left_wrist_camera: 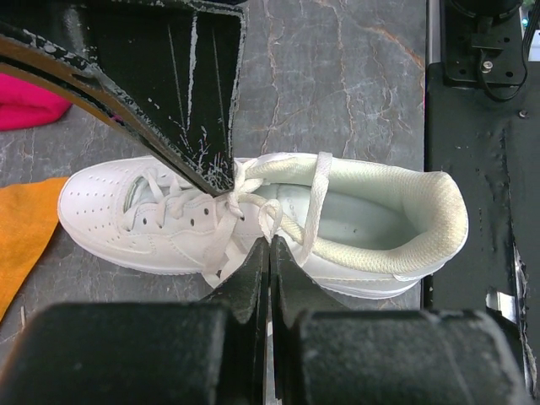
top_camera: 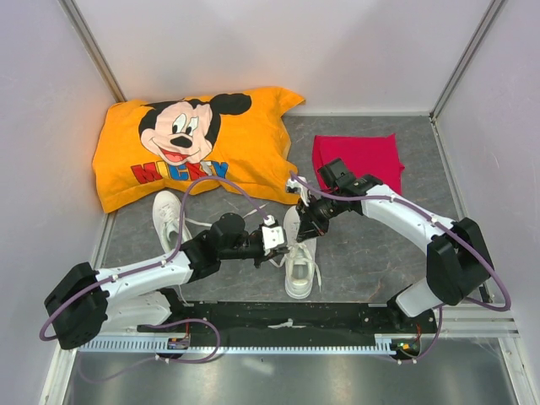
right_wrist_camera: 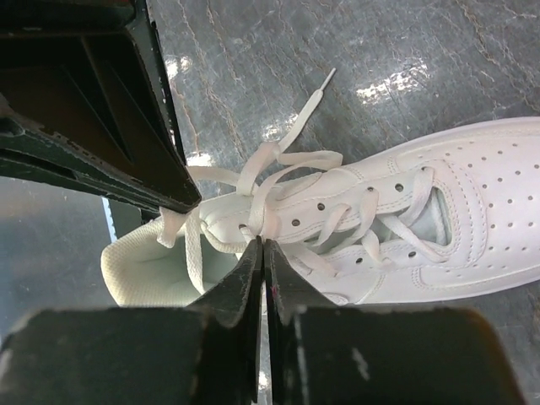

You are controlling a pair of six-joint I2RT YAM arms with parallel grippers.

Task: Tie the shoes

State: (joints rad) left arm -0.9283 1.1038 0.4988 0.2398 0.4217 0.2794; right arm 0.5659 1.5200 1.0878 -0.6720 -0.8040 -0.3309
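One white shoe (top_camera: 299, 263) lies between the two grippers with its heel toward the arm bases. It also shows in the left wrist view (left_wrist_camera: 110, 211) and the right wrist view (right_wrist_camera: 481, 211). My left gripper (top_camera: 278, 237) is shut on a white lace loop (left_wrist_camera: 272, 221) at the top eyelets. My right gripper (top_camera: 305, 221) is shut on another strand of the same lace (right_wrist_camera: 268, 215). Its fingers (left_wrist_camera: 198, 135) come in from the opposite side. The laces cross in a loose tangle over the tongue, and one free end (right_wrist_camera: 314, 94) lies on the table. The second shoe (top_camera: 169, 218) lies at the left, its laces loose.
An orange Mickey pillow (top_camera: 194, 143) lies at the back left, close behind the second shoe. A red cloth (top_camera: 359, 159) lies at the back right. The black base plate (top_camera: 287, 316) runs along the near edge. Walls close in both sides and the back.
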